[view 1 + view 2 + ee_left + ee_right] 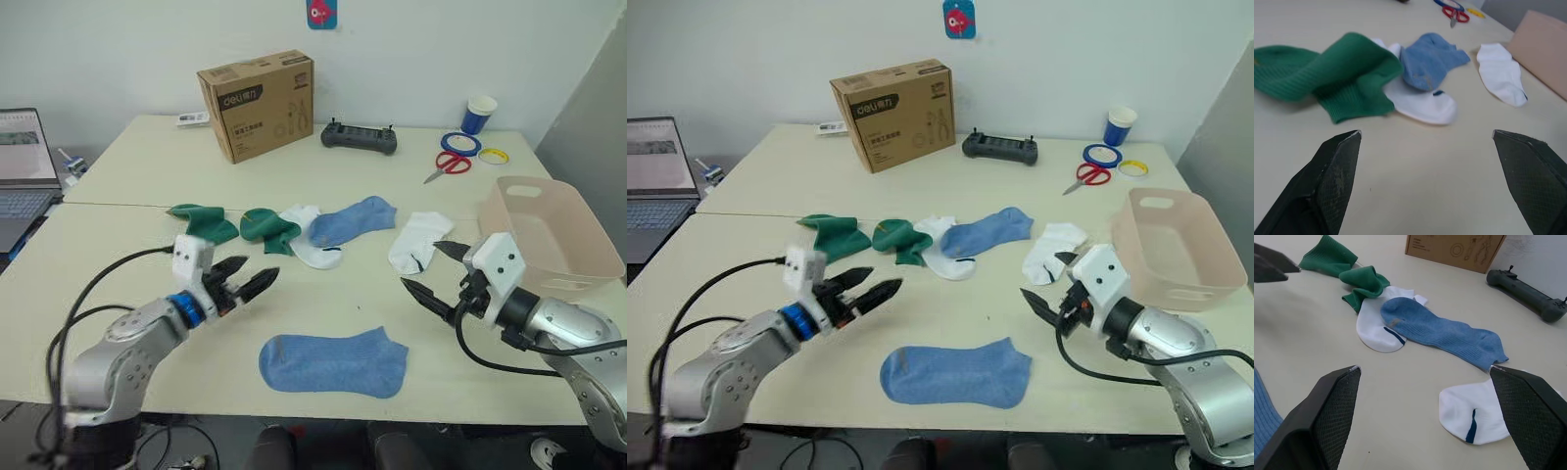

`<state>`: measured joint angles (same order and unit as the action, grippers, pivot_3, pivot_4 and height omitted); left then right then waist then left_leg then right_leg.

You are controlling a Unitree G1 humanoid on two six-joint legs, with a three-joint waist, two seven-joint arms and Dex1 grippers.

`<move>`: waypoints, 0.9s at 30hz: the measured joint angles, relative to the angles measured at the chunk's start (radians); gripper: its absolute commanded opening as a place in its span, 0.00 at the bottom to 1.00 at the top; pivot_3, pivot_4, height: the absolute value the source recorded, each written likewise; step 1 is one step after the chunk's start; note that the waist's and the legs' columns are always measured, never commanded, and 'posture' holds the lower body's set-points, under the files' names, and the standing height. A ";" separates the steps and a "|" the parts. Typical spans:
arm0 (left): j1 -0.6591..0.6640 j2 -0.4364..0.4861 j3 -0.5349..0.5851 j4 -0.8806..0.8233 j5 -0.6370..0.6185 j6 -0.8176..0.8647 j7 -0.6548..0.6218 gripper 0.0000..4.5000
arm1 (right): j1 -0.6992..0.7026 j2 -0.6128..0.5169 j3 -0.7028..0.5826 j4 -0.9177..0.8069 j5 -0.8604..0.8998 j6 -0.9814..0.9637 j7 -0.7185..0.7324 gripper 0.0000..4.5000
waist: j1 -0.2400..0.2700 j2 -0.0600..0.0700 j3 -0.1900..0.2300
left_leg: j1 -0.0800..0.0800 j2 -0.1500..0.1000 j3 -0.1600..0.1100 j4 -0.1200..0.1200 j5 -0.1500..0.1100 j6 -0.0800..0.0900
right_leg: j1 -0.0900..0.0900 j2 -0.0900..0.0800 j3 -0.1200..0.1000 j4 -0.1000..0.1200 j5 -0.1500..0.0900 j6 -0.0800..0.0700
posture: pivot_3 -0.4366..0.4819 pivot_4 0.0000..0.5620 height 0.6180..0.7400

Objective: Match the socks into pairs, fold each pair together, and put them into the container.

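Left pincer (257,277): my fingers stand apart, clamped on nothing, above the table (118,166).
Right pincer (431,272): my fingers stand apart, holding nothing.
Blue sock, near (334,363): flat, between my 2 pincers, toward the table edge.
Green socks (208,222) (267,229): 2, just beyond my left pincer.
White sock (418,240): just beyond my right pincer.
White sock, middle (312,245): under the far blue sock (353,220).
Container (549,230): beside my right pincer, outboard.

two green socks (204,222) (268,230) crumpled side by side | white sock (312,239) under blue sock (353,220) | another white sock (418,241) (dark mark) near tub | blue sock (334,363) flat, alone in front | pink tub (582,266) upright at right
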<state>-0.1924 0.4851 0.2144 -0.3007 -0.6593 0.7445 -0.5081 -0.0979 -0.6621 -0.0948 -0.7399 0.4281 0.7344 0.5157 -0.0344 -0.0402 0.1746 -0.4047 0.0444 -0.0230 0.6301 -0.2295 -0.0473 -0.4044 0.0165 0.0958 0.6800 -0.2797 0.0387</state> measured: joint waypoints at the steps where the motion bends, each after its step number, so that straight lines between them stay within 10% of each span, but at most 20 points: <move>1: -0.022 -0.014 -0.015 0.006 0.005 0.008 0.019 1.00 | 0.000 0.000 0.001 0.000 -0.002 -0.001 0.001 1.00 | 0.001 0.000 0.000 | 0.000 0.000 0.000 0.000 0.000 0.000 | 0.000 0.000 0.000 0.000 0.000 0.000 | 0.48 0.27 0.86; 18: -0.365 -0.341 -0.206 0.444 0.311 -0.146 0.265 1.00 | 0.062 0.005 0.003 -0.029 -0.018 -0.001 -0.026 1.00 | 0.002 0.000 0.000 | -0.001 -0.001 0.000 0.001 0.000 0.000 | 0.000 0.000 0.000 0.000 0.001 0.001 | 0.48 0.27 0.86; 27: -0.352 -0.380 -0.167 0.329 0.306 -0.040 0.350 1.00 | 0.063 0.005 -0.004 -0.070 0.026 0.027 -0.027 1.00 | 0.001 0.000 0.000 | -0.001 -0.001 -0.001 0.001 0.000 0.000 | 0.000 0.000 0.000 0.001 0.001 0.001 | 0.48 0.27 0.86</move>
<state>-0.5442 0.1049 0.0477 0.0279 -0.3529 0.7043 -0.1578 -0.0344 -0.6568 -0.0989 -0.8102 0.4538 0.7618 0.4883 -0.0333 -0.0402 0.1745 -0.4058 0.0437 -0.0237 0.6306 -0.2293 -0.0473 -0.4044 0.0170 0.0961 0.6805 -0.2789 0.0400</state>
